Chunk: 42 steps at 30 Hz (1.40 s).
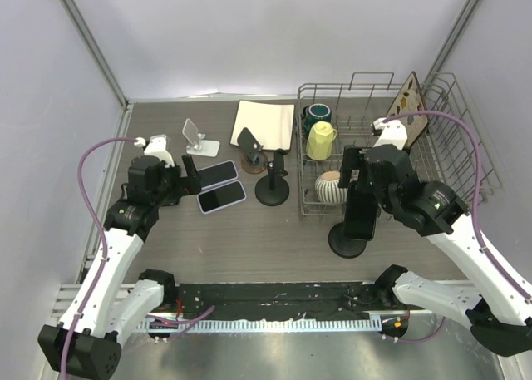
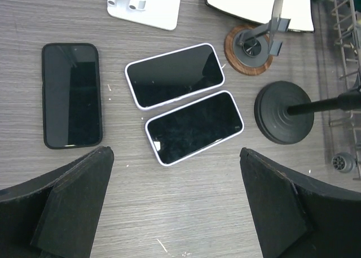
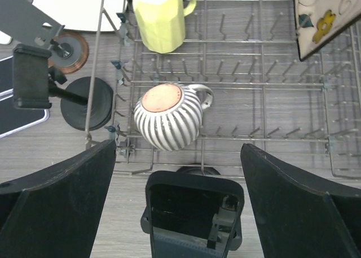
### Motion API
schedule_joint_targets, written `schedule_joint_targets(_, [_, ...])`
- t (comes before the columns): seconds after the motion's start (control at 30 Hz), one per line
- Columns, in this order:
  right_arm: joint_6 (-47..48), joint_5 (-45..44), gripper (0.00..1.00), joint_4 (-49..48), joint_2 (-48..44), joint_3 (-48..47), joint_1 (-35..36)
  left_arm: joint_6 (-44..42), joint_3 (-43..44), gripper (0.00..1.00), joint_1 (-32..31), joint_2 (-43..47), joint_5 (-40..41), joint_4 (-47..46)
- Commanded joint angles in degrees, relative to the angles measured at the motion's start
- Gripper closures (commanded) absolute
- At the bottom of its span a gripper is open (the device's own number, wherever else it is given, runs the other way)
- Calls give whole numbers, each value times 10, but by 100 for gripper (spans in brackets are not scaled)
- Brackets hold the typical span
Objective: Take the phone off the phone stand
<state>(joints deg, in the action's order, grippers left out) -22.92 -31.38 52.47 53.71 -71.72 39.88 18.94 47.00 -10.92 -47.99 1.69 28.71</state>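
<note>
A phone in a black case (image 3: 194, 213) stands upright in a black phone stand (image 1: 347, 242) at the front edge of the dish rack. It also shows in the top view (image 1: 362, 210). My right gripper (image 3: 177, 153) is open, with one finger on each side of the phone's top, not touching it. It shows in the top view too (image 1: 360, 187). My left gripper (image 2: 175, 156) is open and empty, hovering over the table just near of two white-cased phones (image 2: 174, 75) (image 2: 194, 127) and a black-cased phone (image 2: 72, 95), all lying flat.
A wire dish rack (image 1: 465, 160) holds a yellow mug (image 1: 319, 140), a striped mug (image 3: 168, 116), a green mug (image 1: 317, 114) and a board. Empty stands are nearby: white (image 1: 198, 137), wooden-based (image 2: 251, 48), black round-based (image 2: 283, 112). A white pad (image 1: 264, 124) lies at the back.
</note>
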Motion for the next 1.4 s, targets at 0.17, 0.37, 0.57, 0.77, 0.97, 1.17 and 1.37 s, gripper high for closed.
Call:
schedule_joint_targets(0.17, [-74, -76, 2, 71, 3, -13, -3, -33, 10, 0, -21, 1, 30, 16])
schedule_joint_targets(0.37, [-85, -14, 2, 51, 0, 20, -2, -34, 8, 0, -26, -7, 27, 17])
schedule_joint_targets(0.57, [-97, 1, 2, 57, 3, 39, -3, -33, 7, 0, -26, -8, 24, 17])
schedule_joint_targets(0.77, [-98, -2, 9, 65, 4, 55, -2, -33, 5, 0, -26, -6, 24, 17])
schedule_joint_targets(0.97, [-92, 18, 20, 68, 5, 55, -3, -34, 4, 0, -27, -6, 25, 19])
schedule_joint_targets(1.17, [-66, 54, 50, 60, 5, 52, -2, -34, 3, 0, -27, -5, 25, 19])
schedule_joint_targets(1.37, [-5, 162, 78, -23, 3, 50, -2, -35, 2, 0, -28, -4, 23, 18])
